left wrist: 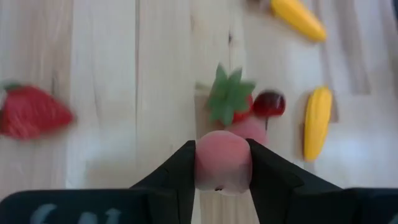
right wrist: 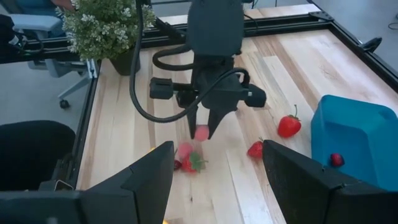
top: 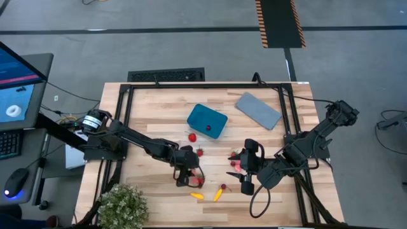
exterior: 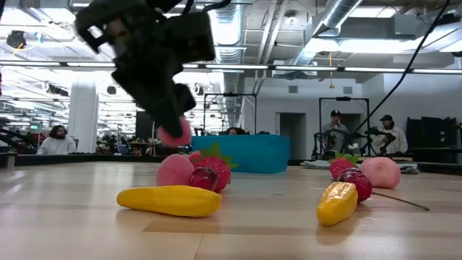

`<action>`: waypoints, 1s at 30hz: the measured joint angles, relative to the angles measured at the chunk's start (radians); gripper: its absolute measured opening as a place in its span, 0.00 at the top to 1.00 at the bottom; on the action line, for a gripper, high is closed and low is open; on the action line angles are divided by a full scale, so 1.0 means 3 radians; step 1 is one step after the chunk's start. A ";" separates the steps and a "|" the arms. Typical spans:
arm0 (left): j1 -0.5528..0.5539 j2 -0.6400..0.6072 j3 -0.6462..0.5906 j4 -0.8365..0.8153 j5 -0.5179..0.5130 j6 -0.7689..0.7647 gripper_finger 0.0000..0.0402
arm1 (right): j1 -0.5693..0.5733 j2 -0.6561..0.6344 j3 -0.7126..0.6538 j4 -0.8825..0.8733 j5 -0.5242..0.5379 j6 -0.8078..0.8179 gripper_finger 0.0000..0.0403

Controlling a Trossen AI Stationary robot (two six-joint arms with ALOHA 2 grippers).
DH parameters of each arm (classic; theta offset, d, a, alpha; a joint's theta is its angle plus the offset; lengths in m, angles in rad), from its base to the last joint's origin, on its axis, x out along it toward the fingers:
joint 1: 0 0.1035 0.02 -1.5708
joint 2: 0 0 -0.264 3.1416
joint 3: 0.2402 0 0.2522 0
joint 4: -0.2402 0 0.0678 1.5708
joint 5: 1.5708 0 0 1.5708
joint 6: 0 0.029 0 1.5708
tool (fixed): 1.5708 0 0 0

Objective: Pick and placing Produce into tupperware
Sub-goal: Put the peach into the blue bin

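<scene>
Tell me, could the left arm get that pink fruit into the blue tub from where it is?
Probably yes. The left gripper has its jaws shut on the pink fruit, lifted off the table. The tub lies open-topped up the board, with only two strawberries low on the wood between.

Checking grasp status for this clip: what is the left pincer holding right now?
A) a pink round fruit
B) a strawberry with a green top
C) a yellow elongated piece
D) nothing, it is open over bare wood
A: the left wrist view shows the left pincer closed on a pink round fruit, lifted above the strawberry and the yellow pieces, which lie on the table.
</scene>
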 joint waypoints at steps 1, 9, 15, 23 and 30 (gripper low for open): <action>0.0014 0.0000 0.0044 -0.0009 0.0034 0.0026 0.70 | 0.0000 0.0000 0.0000 0.0000 0.0003 -0.0005 0.33; 0.0132 -0.0007 0.0615 -0.0345 0.0220 0.0263 0.66 | 0.0026 0.0000 0.0000 -0.0112 0.0006 0.0008 0.33; 0.0217 -0.0053 0.1225 -0.1155 0.0108 0.0690 0.71 | 0.0031 0.0000 0.0000 -0.0365 -0.0002 0.0134 0.33; 0.0233 -0.0062 0.2016 -0.2238 -0.0774 0.1509 0.70 | 0.0028 0.0000 -0.0001 -0.0463 -0.0006 0.0169 0.33; 0.0255 -0.0064 0.2269 -0.2711 -0.1854 0.1930 0.69 | 0.0028 0.0000 -0.0001 -0.0507 -0.0006 0.0195 0.33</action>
